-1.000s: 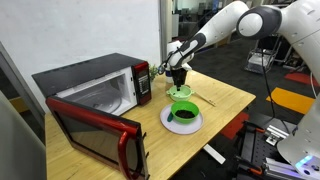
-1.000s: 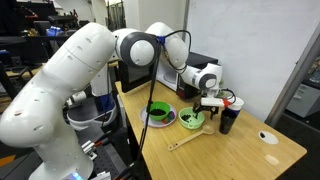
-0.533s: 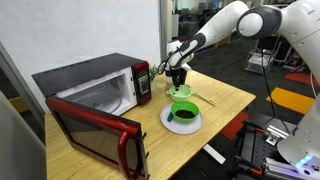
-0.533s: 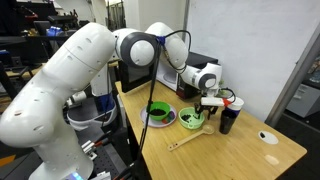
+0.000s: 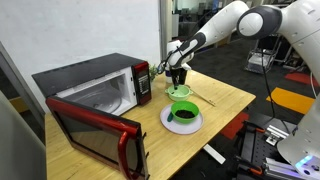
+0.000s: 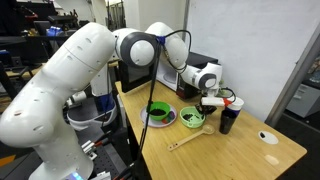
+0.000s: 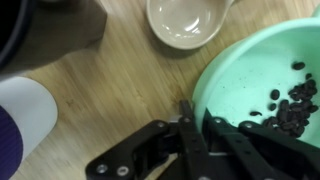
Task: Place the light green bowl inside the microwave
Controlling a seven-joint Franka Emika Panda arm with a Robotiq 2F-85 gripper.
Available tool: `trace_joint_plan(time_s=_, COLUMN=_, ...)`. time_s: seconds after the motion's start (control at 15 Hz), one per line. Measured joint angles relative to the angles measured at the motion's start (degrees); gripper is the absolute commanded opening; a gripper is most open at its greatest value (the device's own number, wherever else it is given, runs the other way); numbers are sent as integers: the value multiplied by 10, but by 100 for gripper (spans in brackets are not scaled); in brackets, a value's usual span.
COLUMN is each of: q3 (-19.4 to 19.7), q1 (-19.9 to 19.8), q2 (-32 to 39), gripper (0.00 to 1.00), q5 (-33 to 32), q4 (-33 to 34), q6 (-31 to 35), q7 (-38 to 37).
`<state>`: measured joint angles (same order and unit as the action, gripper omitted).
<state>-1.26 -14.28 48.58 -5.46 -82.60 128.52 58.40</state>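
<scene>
The light green bowl [image 5: 180,93] [image 6: 192,119] sits on the wooden table just in front of the microwave [image 5: 88,82], whose red-framed door [image 5: 95,136] hangs open toward the front. In the wrist view the bowl [image 7: 268,62] holds several dark bits. My gripper [image 7: 198,126] [image 5: 179,80] [image 6: 208,105] is shut on its far rim, one finger outside the wall and one inside. The bowl rests on the table.
A darker green bowl [image 5: 183,114] [image 6: 158,110] sits on a white plate beside it. A black cup [image 6: 228,120], a white and purple object [image 7: 20,115] and a wooden spoon [image 6: 186,141] lie close by. The table edge [image 5: 225,132] is near.
The jaws have closed from wide open onto the light green bowl's rim. The arm and the bowl have hardly moved.
</scene>
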Motion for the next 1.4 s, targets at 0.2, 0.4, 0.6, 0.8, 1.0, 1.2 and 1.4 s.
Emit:
trace_joint_plan(time_s=0.2, q3=0, q1=-1, q2=-1, gripper=2, q5=4, q4=0, q6=0, q7=8)
trace_joint_plan(time_s=0.4, q3=0, q1=-1, q2=-1, gripper=2, q5=4, q4=0, q6=-4, q7=10)
trace_joint_plan(time_s=0.6, q3=0, q1=-1, q2=-1, gripper=2, q5=4, q4=-3, q6=-6, q7=13)
trace_joint_plan(time_s=0.8, q3=-1, q1=-1, q2=-9, gripper=2, q5=4, q4=-18, q6=-1, q7=12)
trace_joint_plan(time_s=1.0, q3=-4, q1=-1, q2=-30, gripper=2, q5=9, q4=-58, q6=25, q7=6)
trace_joint_plan(time_s=1.2, q3=-8, q1=-1, q2=-59, gripper=2, q5=18, q4=-115, q6=66, q7=-12)
trace_joint_plan(time_s=1.4, q3=-11, q1=1, q2=-89, gripper=2, q5=22, q4=-169, q6=101, q7=-39)
